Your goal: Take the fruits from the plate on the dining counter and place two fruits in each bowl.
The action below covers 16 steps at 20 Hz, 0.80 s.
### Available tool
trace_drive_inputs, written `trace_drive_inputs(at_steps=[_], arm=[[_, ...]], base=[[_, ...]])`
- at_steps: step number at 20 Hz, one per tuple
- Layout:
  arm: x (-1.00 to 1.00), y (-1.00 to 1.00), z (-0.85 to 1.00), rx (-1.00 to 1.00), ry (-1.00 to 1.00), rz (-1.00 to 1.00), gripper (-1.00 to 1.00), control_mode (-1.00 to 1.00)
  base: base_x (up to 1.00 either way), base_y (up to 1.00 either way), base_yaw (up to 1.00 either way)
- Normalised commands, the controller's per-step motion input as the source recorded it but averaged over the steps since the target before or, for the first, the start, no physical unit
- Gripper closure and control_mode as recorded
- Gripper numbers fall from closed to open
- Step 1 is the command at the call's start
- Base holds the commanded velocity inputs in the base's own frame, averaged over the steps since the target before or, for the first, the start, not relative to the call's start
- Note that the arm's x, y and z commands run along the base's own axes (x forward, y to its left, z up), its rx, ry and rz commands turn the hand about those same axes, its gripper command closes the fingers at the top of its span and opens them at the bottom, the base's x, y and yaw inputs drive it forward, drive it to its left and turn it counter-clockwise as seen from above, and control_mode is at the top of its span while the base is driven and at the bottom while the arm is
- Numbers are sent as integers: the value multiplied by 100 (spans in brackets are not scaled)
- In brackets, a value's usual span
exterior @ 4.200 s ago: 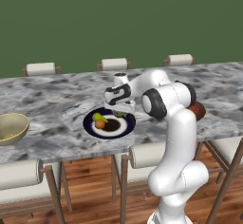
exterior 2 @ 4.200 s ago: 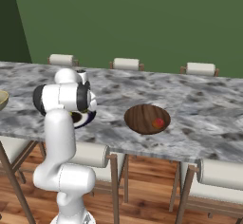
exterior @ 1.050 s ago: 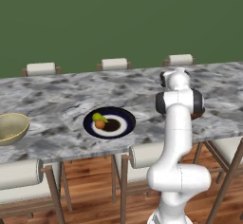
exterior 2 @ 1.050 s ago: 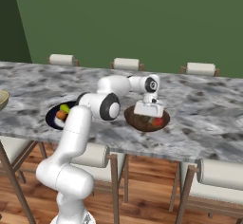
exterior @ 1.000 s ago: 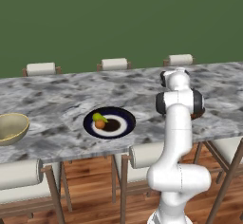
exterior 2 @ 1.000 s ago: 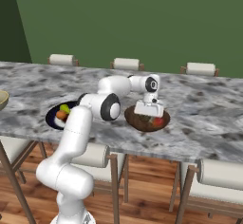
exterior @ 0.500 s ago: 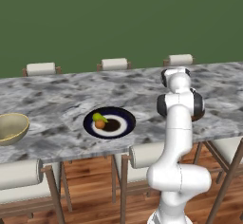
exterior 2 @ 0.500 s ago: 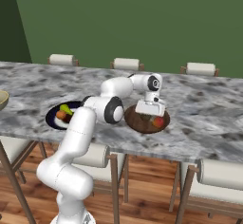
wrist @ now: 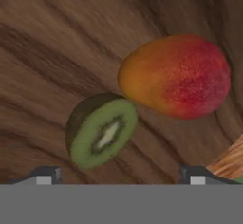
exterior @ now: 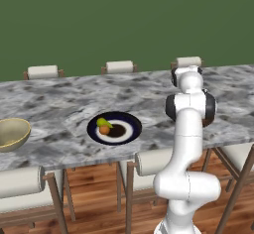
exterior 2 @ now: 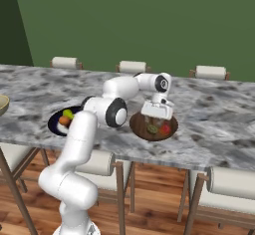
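Tool (exterior 2: 156, 117) open, empty, low over brown bowl (exterior 2: 139, 127) at frame centre. Kiwi half (wrist: 101, 130) and mango (wrist: 175, 81) lie touching inside. Plate (exterior: 130, 123) centre-left on surface (exterior: 59, 104) holds two fruits (exterior: 103, 126).

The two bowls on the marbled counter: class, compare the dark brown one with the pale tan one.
The dark brown wooden bowl is shallow and holds a halved green kiwi and a red-orange mango. The pale tan bowl is deeper, and no fruit shows in it. Both are round and rest on the marbled counter.
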Motion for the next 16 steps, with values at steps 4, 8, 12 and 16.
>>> trace_drive_inputs(at_steps=[4,8,12,16], arm=[[-45,37,46,-2,-26,0,-100,-100],[-34,47,45,0,-44,0,-100,-100],[-25,68,50,0,-43,11,-100,-100],[-3,90,57,-4,-34,26,-100,-100]], base=[[0,0,0],[0,0,0],[0,0,0],[0,0,0]])
